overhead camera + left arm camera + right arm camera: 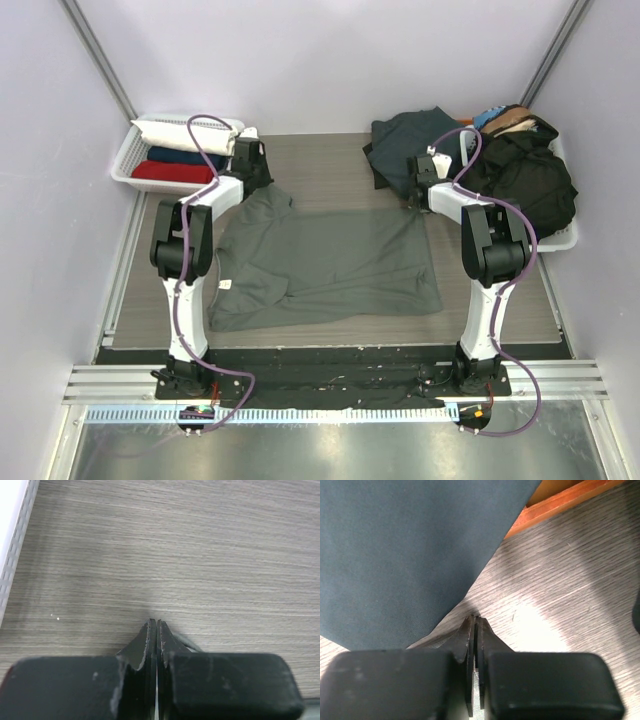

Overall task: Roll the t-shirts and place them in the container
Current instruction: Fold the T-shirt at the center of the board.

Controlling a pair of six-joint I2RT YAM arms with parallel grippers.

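A grey-green t-shirt (330,265) is seen spread flat on the wood-grain table (330,160), between the two arms; its far edge is met at the left corner by the left gripper (153,622) and at the right corner by the right gripper (474,617). In the left wrist view the jaws are seen pressed together, with a small fold of grey cloth drawn up against the fingertips; in the right wrist view the jaws are likewise closed, and a sliver of the same grey cloth is pinched at the tips. A dark teal t-shirt (400,140) is seen lying crumpled on the table just beyond the right gripper. At the far left a white lattice basket (125,160) is found, in which a white t-shirt (185,128), a navy t-shirt (185,155) and a red t-shirt (170,172) are laid side by side; at the far right a second basket (560,240) is heaped with black clothing (525,175).
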